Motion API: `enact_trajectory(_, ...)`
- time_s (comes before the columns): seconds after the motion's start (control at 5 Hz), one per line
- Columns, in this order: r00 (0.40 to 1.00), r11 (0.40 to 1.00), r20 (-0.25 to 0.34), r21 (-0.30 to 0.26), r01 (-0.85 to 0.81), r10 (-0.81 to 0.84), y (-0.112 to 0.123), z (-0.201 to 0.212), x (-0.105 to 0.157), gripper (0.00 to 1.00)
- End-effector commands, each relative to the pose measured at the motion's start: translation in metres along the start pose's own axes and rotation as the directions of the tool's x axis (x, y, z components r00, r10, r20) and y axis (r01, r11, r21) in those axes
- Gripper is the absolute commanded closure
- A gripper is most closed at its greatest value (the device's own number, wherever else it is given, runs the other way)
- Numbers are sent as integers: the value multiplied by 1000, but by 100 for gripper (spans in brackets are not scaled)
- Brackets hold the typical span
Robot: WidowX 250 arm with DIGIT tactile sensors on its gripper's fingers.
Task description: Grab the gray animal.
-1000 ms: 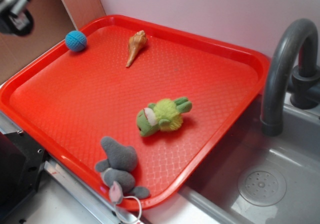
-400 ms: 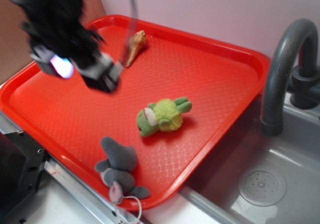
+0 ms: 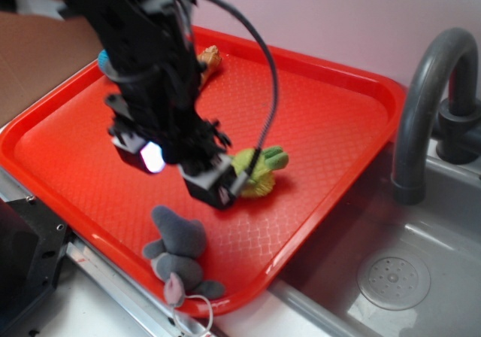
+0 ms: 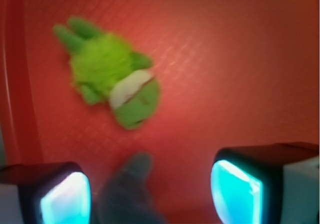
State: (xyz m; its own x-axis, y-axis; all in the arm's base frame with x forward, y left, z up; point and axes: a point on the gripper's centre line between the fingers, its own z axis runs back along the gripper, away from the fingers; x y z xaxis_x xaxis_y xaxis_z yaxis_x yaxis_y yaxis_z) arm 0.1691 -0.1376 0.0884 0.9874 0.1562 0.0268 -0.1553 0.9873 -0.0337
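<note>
Hovering above the gray animal (image 3: 179,253) on the red tray (image 3: 331,89), pincer (image 4: 150,194) fingers spread apart.

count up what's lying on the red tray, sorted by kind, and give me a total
Plush toys: 2, the gray animal and the green plush
Seashells: 1, the shell
Balls: 1, the blue ball, mostly hidden behind the arm
Total: 4
</note>
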Motion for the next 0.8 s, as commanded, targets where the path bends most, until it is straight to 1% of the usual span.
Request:
enact_trajectory(0.0,998,995,-37,-89,41,-44,-24,-14,-21,0)
enact_trajectory(0.2,997,997,-72,-69,37,-42,-27,-26,-33,0)
enact_trajectory(0.4,994,999,-99,-31,33,-36,-18,-42,-36,0)
enact_trajectory(0.6,994,1000,-111,-1,18,-19,-11,-50,-37,32)
